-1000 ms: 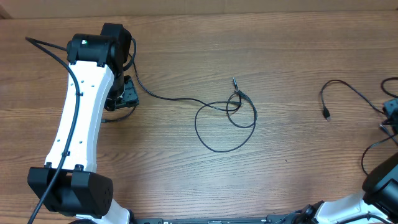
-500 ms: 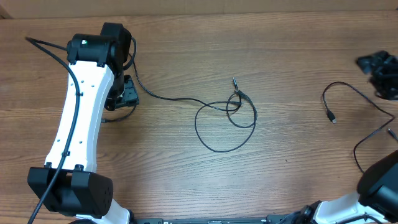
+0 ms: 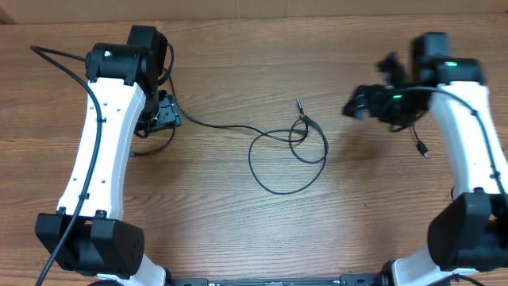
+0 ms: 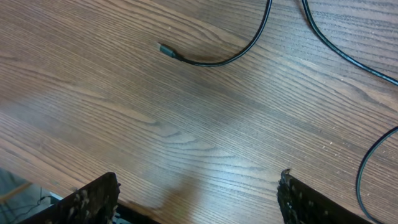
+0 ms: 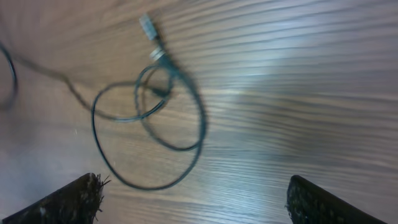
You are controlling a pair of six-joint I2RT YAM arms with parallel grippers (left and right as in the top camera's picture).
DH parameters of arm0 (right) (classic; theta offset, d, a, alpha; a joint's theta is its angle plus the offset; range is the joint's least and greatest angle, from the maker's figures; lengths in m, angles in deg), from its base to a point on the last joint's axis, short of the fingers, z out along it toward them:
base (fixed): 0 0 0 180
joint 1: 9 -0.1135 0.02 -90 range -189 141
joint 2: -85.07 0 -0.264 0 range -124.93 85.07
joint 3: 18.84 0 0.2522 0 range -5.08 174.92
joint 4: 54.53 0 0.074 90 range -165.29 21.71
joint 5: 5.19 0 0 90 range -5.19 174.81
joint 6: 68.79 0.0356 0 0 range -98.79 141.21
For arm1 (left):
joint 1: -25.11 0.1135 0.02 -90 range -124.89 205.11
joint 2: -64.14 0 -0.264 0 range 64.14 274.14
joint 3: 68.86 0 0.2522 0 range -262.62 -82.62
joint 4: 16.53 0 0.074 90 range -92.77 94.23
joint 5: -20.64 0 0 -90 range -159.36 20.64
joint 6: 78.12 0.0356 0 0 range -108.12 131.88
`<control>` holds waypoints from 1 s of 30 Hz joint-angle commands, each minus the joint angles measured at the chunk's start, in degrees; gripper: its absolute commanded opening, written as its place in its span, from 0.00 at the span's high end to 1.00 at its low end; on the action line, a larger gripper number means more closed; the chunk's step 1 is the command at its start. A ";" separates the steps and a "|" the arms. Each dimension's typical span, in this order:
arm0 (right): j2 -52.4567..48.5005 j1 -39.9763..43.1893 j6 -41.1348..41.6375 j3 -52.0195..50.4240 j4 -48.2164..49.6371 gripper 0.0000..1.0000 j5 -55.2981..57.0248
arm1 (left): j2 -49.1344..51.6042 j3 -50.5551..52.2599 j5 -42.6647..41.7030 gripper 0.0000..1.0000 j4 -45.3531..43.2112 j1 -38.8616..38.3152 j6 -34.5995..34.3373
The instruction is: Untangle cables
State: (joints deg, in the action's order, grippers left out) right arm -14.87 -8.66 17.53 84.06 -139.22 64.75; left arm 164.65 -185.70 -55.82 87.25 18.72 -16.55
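Overall, two thin black cables show from above on the brown wood-grain table. The tangled cable lies mid-table: one long strand runs from beside the left gripper into two overlapping round loops, a larger one and a smaller one, with two small plug tips at their upper edge. I cannot tell if one cord or more makes up this knot. The second cable lies near the right edge, mostly hidden under the white right arm, with one small plug end showing.

The left wrist view shows the left gripper's two dark, rough-edged fingers spread wide over bare wood, holding nothing; a smooth strand with a small plug curves ahead of them. The right gripper hangs with its two fingers equally wide apart and empty, the looped tangle blurred on the table ahead.
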 commanded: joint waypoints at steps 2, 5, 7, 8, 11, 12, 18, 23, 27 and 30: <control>-3.34 -7.48 -0.72 0.81 0.61 0.07 5.64 | -1.42 0.28 -0.28 0.18 -0.11 -0.37 -0.96; -5.97 -12.20 3.41 0.81 1.70 0.07 7.69 | -1.42 0.28 -0.26 0.18 -0.11 -0.37 -0.94; -7.28 -14.51 6.91 0.81 3.26 0.08 9.97 | -1.42 0.28 -0.26 0.18 -0.13 -0.39 -0.94; -7.93 -15.74 10.73 0.81 4.55 0.08 12.37 | -1.42 0.28 -0.26 0.18 -0.15 -0.39 -0.94; -9.64 -18.40 20.83 0.81 6.93 0.08 17.42 | -1.42 0.28 -0.26 0.18 -0.15 -0.37 -0.94; -10.21 -19.10 22.93 0.81 7.32 0.08 17.64 | -1.42 0.28 -0.26 0.18 -0.13 -0.37 -0.94; -13.29 -23.37 23.56 0.81 7.69 0.09 17.40 | -1.42 0.28 -0.26 0.19 -0.20 -0.37 -0.94; -16.00 -25.88 26.67 0.81 8.07 0.07 15.34 | -1.42 0.28 -0.28 0.18 -0.33 -0.37 -0.94; -16.35 -26.64 45.66 0.81 9.44 0.02 10.56 | -1.42 0.28 -0.26 0.18 -0.33 -0.37 -0.94; -16.35 -27.04 59.49 0.81 12.46 0.00 7.82 | -1.42 0.28 -0.33 0.18 -0.26 -0.39 -0.94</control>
State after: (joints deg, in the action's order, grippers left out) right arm -31.26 -35.39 58.99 84.06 -128.47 76.25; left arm 164.65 -185.70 -55.85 87.19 18.72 -16.57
